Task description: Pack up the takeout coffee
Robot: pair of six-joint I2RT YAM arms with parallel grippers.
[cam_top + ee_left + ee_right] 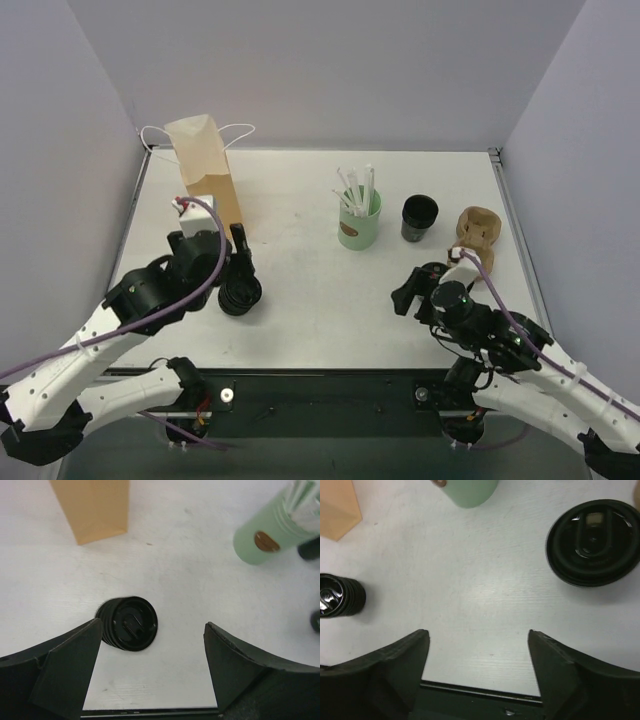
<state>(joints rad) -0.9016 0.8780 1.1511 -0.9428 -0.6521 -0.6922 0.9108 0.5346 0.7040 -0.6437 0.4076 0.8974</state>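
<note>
The takeout coffee [419,218] is a small black cup with a round black lid, standing upright at the right of the table next to the mint-green cup [359,224]. The right wrist view shows its lid [592,542] from above, ahead and to the right of my open, empty right gripper [477,632]. That gripper [415,285] hovers just in front of the cup, apart from it. My left gripper [232,262] is open and empty over the table's left side. The brown paper bag [205,165] stands upright at the back left.
A squat stack of black lids [240,295] lies just ahead of my left gripper's left finger [75,655]; it also shows in the right wrist view [340,596]. A brown cardboard cup carrier [478,232] sits right of the coffee. The green cup holds white straws.
</note>
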